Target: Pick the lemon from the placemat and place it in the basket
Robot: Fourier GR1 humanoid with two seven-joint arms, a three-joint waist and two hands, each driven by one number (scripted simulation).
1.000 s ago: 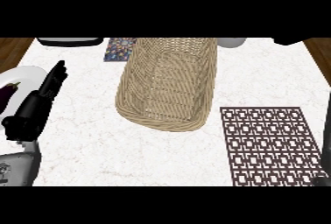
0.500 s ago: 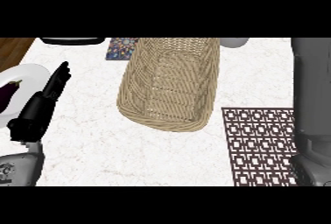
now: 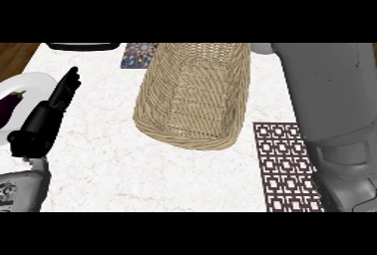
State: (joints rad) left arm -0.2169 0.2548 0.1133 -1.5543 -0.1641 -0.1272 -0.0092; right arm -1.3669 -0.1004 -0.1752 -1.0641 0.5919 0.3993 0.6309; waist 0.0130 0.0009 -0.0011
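The woven basket (image 3: pixel 193 99) lies in the middle of the white counter, its open inside showing nothing in it. Right of it lies the dark patterned placemat (image 3: pixel 283 169); its right part is covered by my grey right forearm (image 3: pixel 335 114), which runs from the lower right up to the view's top edge. The right hand itself lies out of the view. No lemon shows anywhere. My left hand (image 3: pixel 44 124) rests open at the left edge, fingers straight and pointing up, apart from the basket.
A white plate (image 3: pixel 29 82) with a dark aubergine (image 3: pixel 11 107) sits at the far left, beside my left hand. A black object (image 3: pixel 85 46) and a colourful patterned item (image 3: pixel 138 54) lie along the back edge. Wooden floor shows at the top left.
My right forearm has come in from the right edge and now reaches up across the placemat's right side. The left hand has kept its place.
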